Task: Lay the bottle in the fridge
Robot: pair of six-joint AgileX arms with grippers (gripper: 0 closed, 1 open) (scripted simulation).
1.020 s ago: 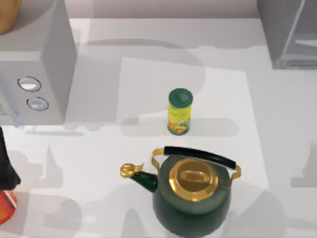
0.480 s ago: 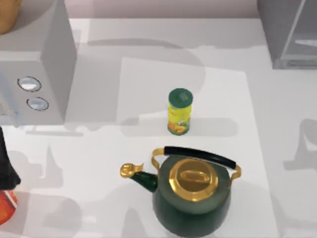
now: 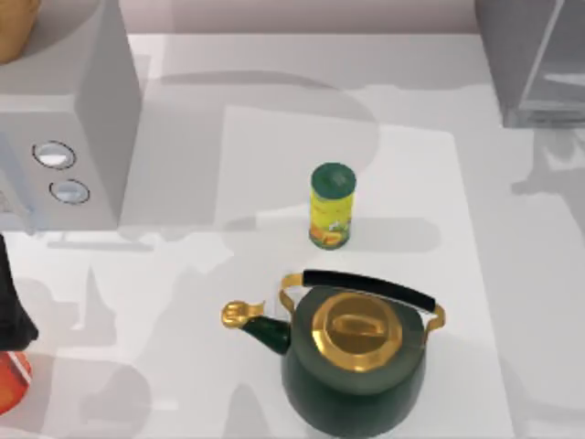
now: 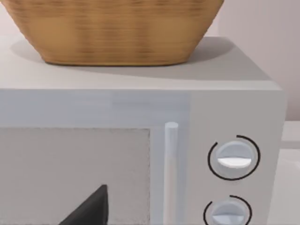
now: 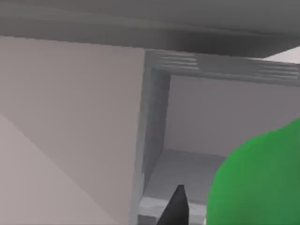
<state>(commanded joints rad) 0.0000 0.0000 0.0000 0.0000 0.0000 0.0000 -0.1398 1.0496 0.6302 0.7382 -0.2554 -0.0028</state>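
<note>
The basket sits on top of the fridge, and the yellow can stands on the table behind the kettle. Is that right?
Not quite. The basket sits on the grey box with two dials, not the fridge; the left wrist view shows it. The fridge is at the table's far right corner. The rest holds: in the top view the yellow can stands upright on the table, behind the kettle.

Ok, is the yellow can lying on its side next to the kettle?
No, the yellow can stands upright on the table, apart from the kettle, green lid facing up.
</note>
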